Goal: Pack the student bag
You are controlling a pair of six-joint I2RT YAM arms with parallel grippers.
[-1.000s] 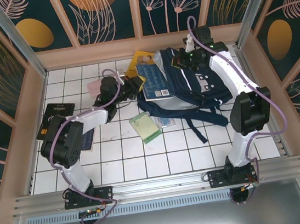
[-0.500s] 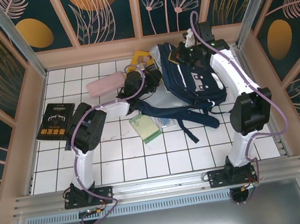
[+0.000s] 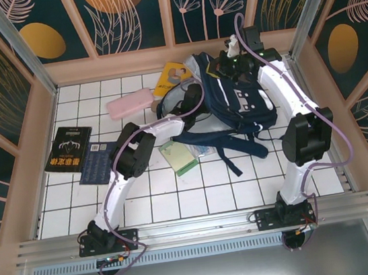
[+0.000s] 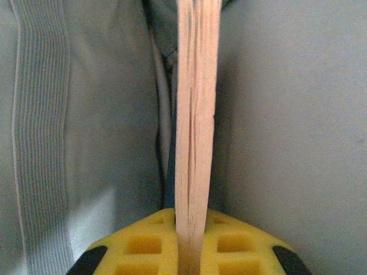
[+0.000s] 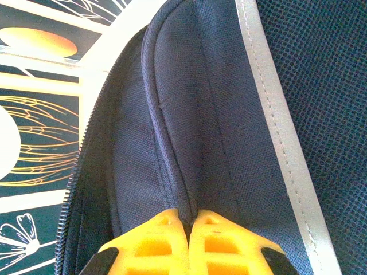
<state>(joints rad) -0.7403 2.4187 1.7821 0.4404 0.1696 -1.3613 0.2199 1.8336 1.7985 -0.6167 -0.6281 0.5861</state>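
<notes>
My right claw pinches a fold of the student bag; my left claw, inside its grey lining, apparently grips a book by its page edge.

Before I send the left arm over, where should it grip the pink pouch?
Take the pink pouch at its middle, straight down from above, the left fingers spanning its short width. It lies flat and long on the tiles, with bare tile along both long sides; its right end nears the yellow booklet.
</notes>
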